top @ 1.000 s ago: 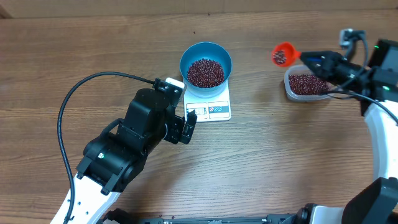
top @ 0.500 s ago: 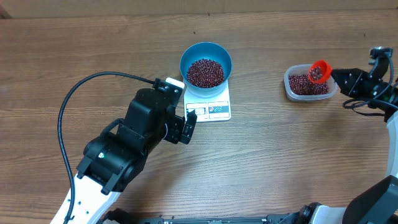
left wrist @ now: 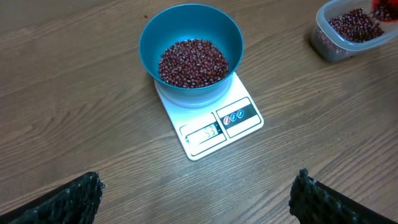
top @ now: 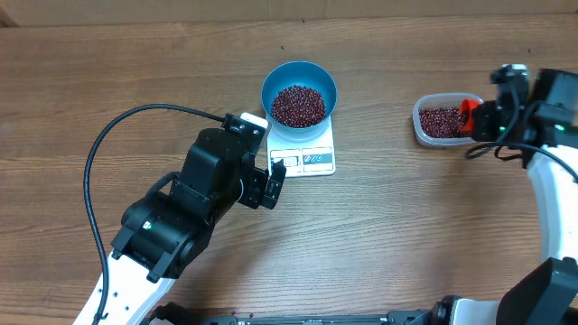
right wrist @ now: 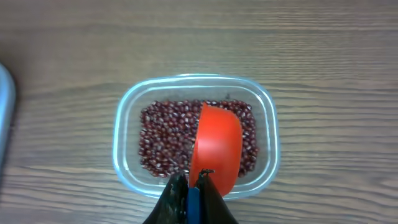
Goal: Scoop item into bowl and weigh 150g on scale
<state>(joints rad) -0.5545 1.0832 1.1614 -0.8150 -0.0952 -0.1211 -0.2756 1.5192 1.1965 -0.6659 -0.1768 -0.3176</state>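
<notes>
With right gripper (right wrist: 189, 194) clamped on scoop (right wrist: 216, 146), seemingly mouth-down, dig beans (right wrist: 160, 138) from tub (right wrist: 123, 118), lift level; leave left gripper (left wrist: 198, 180) spread.

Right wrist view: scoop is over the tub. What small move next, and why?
Probably dip the scoop into the beans in the tub and roll it upright to load it: the right gripper holds it mouth-down over them, and the scale display cannot be read.

Lighting: bright, even, from above. Shadows: soft, short, beneath the bowl (left wrist: 224, 31). Focus: bench (top: 406, 226) grain crisp in your overhead view; your left fingers (left wrist: 68, 202) blurred at the wrist view's lower corners.
</notes>
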